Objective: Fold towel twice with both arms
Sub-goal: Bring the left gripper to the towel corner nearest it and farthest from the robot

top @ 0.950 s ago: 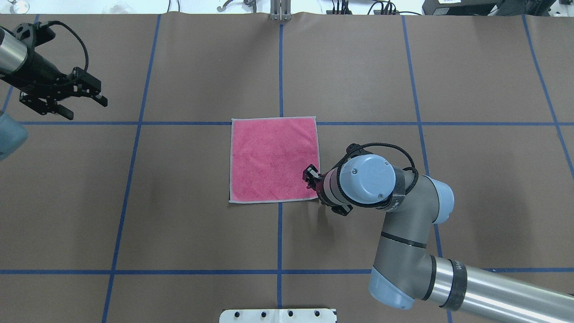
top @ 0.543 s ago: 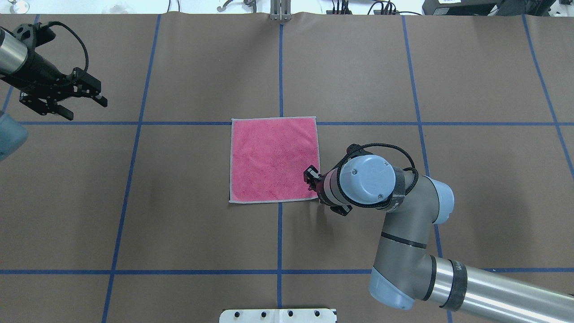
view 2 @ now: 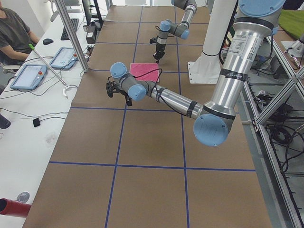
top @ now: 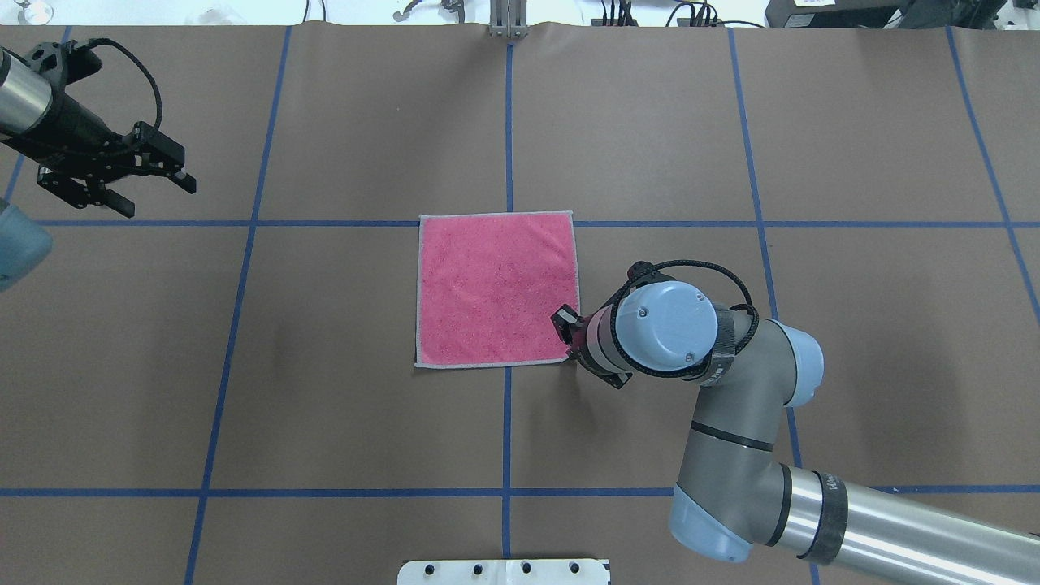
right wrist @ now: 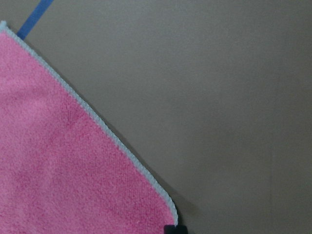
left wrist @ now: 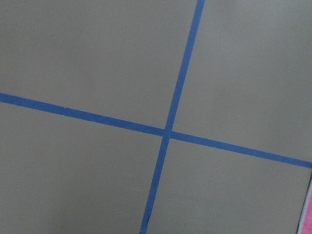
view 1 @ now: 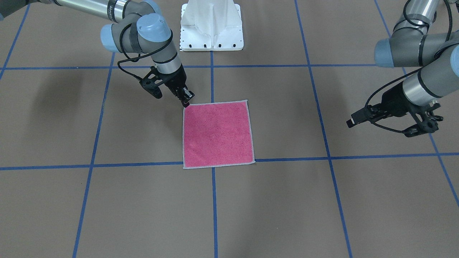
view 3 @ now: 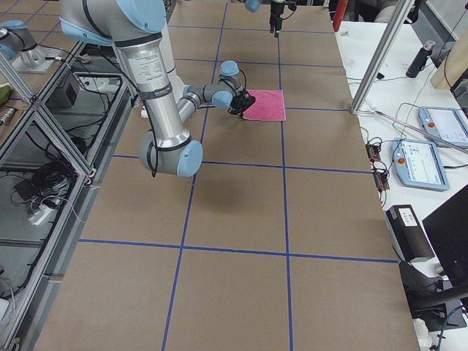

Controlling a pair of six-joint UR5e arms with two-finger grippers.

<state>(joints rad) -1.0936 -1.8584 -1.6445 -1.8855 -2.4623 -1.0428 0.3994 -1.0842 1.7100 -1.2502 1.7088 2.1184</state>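
Observation:
The towel [top: 496, 288] lies flat and unfolded on the table, pink face up, with its light border showing all round; it also shows in the front view [view 1: 217, 134]. My right gripper [view 1: 186, 103] points steeply down with its fingers drawn together at the towel's corner nearest the robot on its right side [top: 566, 329]. The right wrist view shows that corner [right wrist: 58, 146] flat, with a black fingertip [right wrist: 176, 229] at its point. Whether cloth is pinched is hidden. My left gripper [top: 158, 191] hangs open and empty above the table, far left of the towel [view 1: 355, 120].
Blue tape lines [top: 508, 122] divide the brown table into squares. The white pedestal base [view 1: 211, 28] stands at the robot's edge. An operators' bench with tablets [view 3: 428, 157], a metal post [view 2: 71, 35] and a seated person [view 2: 14, 33] lie beyond the far edge.
My right gripper has closed at the towel's near right corner. The towel and the left arm have barely moved.

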